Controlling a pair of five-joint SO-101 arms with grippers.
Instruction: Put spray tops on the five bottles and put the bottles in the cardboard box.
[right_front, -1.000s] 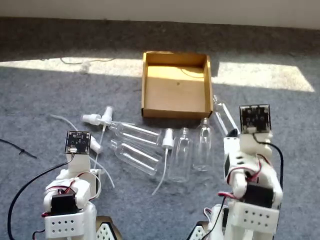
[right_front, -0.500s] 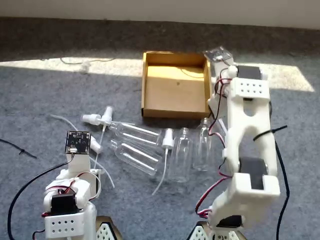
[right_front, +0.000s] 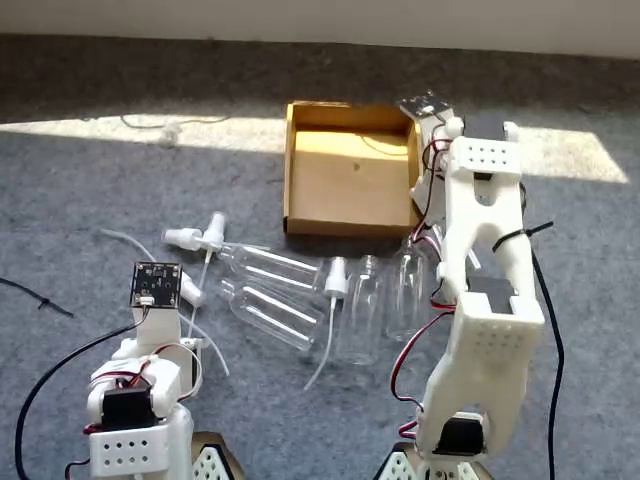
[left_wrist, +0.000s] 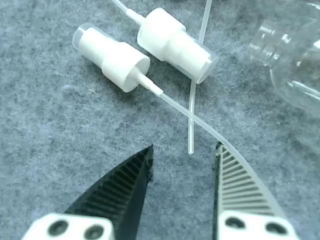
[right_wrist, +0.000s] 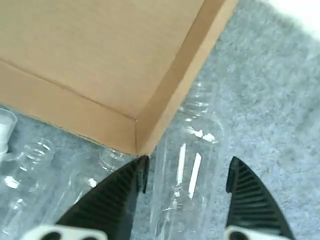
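The cardboard box (right_front: 290, 170) lies open on the grey carpet. In front of it lie several clear bottles, two on their sides (right_front: 268, 265) and two more (right_front: 362, 305) beside them. Loose white spray tops (right_front: 213, 232) lie to their left, and one (right_front: 336, 275) lies among them. My right gripper (right_wrist: 189, 161) is open, straddling a clear bottle (right_wrist: 187, 150) that lies against the box's right wall (right_wrist: 170, 85). Low over the carpet, my left gripper (left_wrist: 184, 147) is open. Just ahead of it lie two spray tops (left_wrist: 112, 57) with their dip tubes (left_wrist: 192, 120).
The right arm (right_front: 485, 250) stretches forward along the box's right side and covers the carpet there. A thin white cable (right_front: 150, 125) lies at the far left and a black cable (right_front: 30, 295) at the left edge. A bottle neck (left_wrist: 290, 55) lies near the left gripper.
The right arm has unfolded from near its base and swung forward to the box's right wall, over the bottle there. The left arm has kept still.
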